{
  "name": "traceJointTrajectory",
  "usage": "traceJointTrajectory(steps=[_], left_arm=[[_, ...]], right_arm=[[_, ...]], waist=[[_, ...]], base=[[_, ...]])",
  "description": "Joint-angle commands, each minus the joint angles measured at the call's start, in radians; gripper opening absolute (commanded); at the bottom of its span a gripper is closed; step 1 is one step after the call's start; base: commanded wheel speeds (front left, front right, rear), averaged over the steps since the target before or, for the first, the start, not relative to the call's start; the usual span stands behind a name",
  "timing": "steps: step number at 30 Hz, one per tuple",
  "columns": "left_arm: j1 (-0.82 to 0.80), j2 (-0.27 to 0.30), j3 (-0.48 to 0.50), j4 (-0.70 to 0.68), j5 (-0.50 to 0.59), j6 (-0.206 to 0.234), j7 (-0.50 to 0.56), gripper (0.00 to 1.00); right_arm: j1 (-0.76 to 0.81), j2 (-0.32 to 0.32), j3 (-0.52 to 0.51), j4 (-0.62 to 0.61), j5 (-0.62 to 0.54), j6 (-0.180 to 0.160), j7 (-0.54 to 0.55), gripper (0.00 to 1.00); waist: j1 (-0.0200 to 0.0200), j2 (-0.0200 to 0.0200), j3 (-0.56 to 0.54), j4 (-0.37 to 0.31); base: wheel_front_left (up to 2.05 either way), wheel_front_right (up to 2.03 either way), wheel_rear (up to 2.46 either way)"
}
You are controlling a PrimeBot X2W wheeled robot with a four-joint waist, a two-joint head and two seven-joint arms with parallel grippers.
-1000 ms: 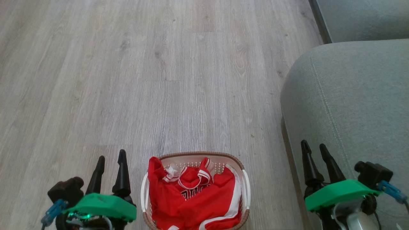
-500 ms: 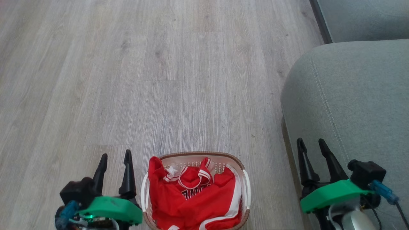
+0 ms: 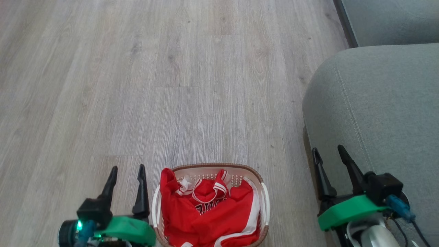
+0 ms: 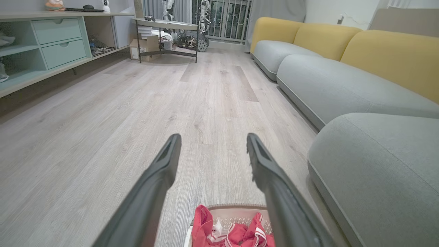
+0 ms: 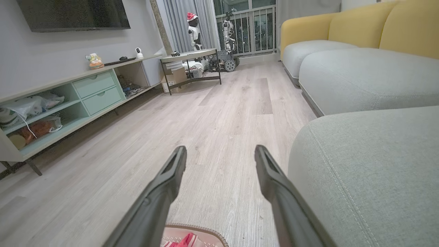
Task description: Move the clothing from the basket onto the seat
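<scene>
While the clothing (image 3: 205,216) lies in the basket (image 3: 265,202), the left gripper (image 3: 127,167) hangs beside it, fingers (image 3: 141,192) apart. The right gripper (image 3: 327,148) is apart too.

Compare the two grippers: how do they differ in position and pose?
The left gripper is over floor, close beside the basket; the right gripper is farther from the basket, at the seat's edge. In the head view left fingers lean right, right fingers lean left. Both are open and empty.

Wood floor (image 3: 171,85), basket (image 3: 210,166) beside seat (image 3: 377,103)
</scene>
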Motion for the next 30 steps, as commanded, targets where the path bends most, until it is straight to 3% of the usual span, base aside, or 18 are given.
traceJointTrajectory(steps=[1, 7, 30], left_arm=[[-0.016, 0.009, 0.021, -0.028, 0.025, 0.007, -0.013, 1.0], [-0.009, 0.01, 0.012, -0.023, 0.091, 0.018, -0.03, 1.0], [0.004, 0.01, 0.022, -0.008, 0.077, 0.015, -0.031, 1.0]], right_arm=[[-0.035, -0.01, 0.028, -0.042, -0.025, 0.008, -0.02, 1.0], [-0.031, -0.01, 0.036, -0.05, -0.098, 0.008, -0.038, 1.0], [-0.022, -0.01, 0.034, -0.044, -0.096, 0.008, -0.038, 1.0]], waist=[[0.0, 0.0, -0.001, 0.0], [0.0, 0.0, -0.006, 0.002], [0.0, 0.0, -0.015, 0.002]], base=[[0.0, 0.0, 0.0], [0.0, 0.0, 0.0], [0.0, 0.0, 0.0]])
